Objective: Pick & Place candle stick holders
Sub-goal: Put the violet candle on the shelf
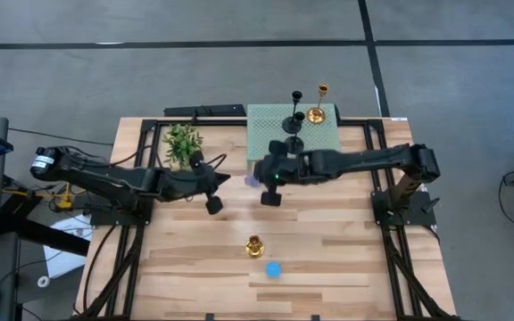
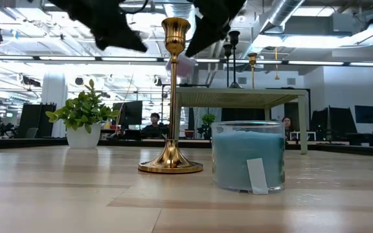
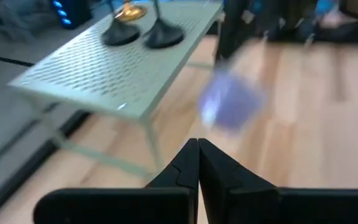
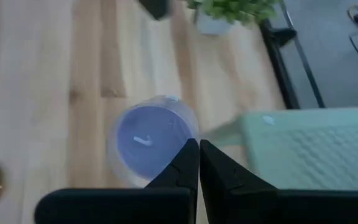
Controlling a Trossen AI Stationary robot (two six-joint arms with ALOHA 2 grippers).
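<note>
hovering above the middle of the bench (image 1: 328,259), only the right arm carries something: the left tool (image 1: 212,203) has its fingers pressed together, as its wrist view shows, and the right tool (image 1: 271,198) is likewise pinched closed, holding a purple candle jar (image 4: 151,140) just beside the small green perforated table (image 1: 324,135) at the bench's far edge.

three candle stick holders already stand on that green table: two black ones (image 1: 294,122) toward its near side and a gold one (image 1: 316,112) toward its far right corner. the fourth, a gold holder (image 1: 254,246), stands upright toward the bench's near edge, with a blue candle jar (image 1: 274,268) just beside it on the near side. a potted plant (image 1: 182,143) sits near the far left corner.

by the look of it, this is mid-carry, with the purple jar on its way to the green table. the next move calls for the right arm to set the purple jar on a bare part of the green table clear of the three already there.
</note>
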